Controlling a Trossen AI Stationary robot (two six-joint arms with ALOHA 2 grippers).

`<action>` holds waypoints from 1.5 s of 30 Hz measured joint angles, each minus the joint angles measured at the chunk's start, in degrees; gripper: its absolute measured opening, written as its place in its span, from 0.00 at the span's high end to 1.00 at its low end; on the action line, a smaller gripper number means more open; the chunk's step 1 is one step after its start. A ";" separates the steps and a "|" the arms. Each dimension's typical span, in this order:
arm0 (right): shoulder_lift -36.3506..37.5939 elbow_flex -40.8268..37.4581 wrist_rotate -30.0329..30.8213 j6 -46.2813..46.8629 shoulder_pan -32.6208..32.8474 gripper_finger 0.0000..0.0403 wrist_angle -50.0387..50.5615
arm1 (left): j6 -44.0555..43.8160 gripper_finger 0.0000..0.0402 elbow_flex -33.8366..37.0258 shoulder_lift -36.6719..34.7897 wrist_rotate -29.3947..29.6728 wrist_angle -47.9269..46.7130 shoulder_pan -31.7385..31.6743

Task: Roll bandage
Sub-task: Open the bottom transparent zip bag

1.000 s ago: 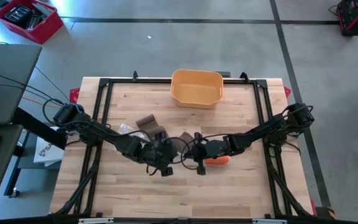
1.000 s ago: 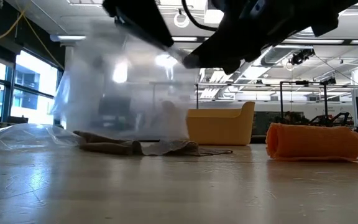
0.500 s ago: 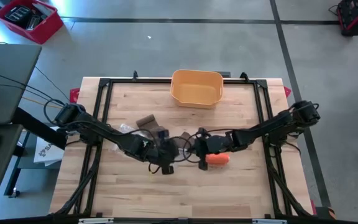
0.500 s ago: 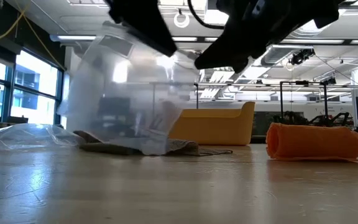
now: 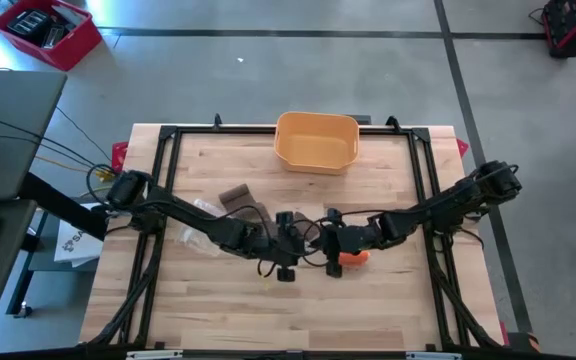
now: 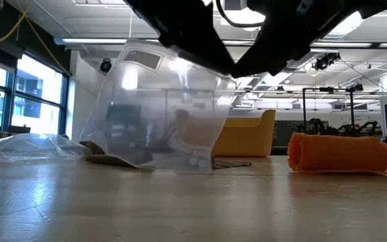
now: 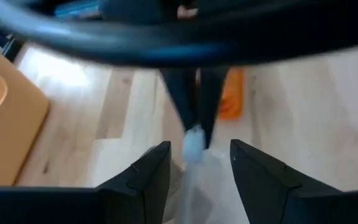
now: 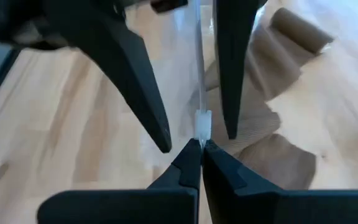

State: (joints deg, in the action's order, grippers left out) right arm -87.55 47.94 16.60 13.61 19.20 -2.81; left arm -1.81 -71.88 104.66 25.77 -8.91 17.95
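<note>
A clear plastic bag (image 6: 160,114) hangs between my two grippers over the middle of the table, its lower edge (image 6: 180,167) down at the tabletop. My right gripper (image 8: 200,144) is shut on the bag's upper edge. My left gripper (image 7: 199,146) faces it, open, one finger on either side of the same edge without plainly touching it. An orange rolled bandage (image 5: 353,257) lies on the table just beside my right gripper (image 5: 326,238). A brown bandage (image 5: 240,197), partly unrolled, lies behind my left gripper (image 5: 288,243). My right gripper pinches the bag's upper edge (image 8: 202,121) between its two fingertips, only a small bit of plastic showing beyond them. The fingers slant down from the table's right side. The bag hangs below the hold, its lower edge at the table.
A yellow bin (image 5: 316,140) stands at the far edge, in the middle. More clear plastic (image 5: 196,238) lies crumpled on the table's left part. The near half of the table is bare wood (image 5: 298,310). A black frame (image 5: 168,160) runs round the tabletop.
My left gripper has gone toward the table's right edge and down, closing in on my right gripper. The bag has shifted toward the right with it and now hangs lower, its lower edge at the table.
</note>
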 joint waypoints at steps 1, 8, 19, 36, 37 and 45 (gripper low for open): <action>0.19 0.00 -0.05 -0.13 0.02 1.00 0.18 | 0.73 0.61 0.03 0.03 0.02 -0.02 -0.23; 0.40 0.00 -0.04 -0.11 0.35 1.00 0.55 | 2.95 0.74 -0.01 -0.10 -3.07 1.23 -1.27; 0.57 0.00 0.11 -0.52 0.31 1.00 0.96 | 5.49 0.87 -0.34 -0.35 -3.63 0.16 -1.76; 0.57 0.02 -0.47 -0.13 0.36 1.00 2.15 | 2.27 0.86 -0.32 -5.38 -2.98 -9.27 -1.85; 0.57 0.02 -0.48 -0.13 0.38 1.00 2.29 | 2.07 0.85 -0.32 -5.41 -4.65 -8.89 -1.85; 0.55 0.02 -0.48 -0.13 0.38 1.00 3.05 | 3.48 0.66 2.96 -5.07 -11.17 -0.72 -1.87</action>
State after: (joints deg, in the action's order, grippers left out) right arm -87.00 47.97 16.11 13.47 19.57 0.24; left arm 1.67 -68.92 99.59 14.60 -9.63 16.08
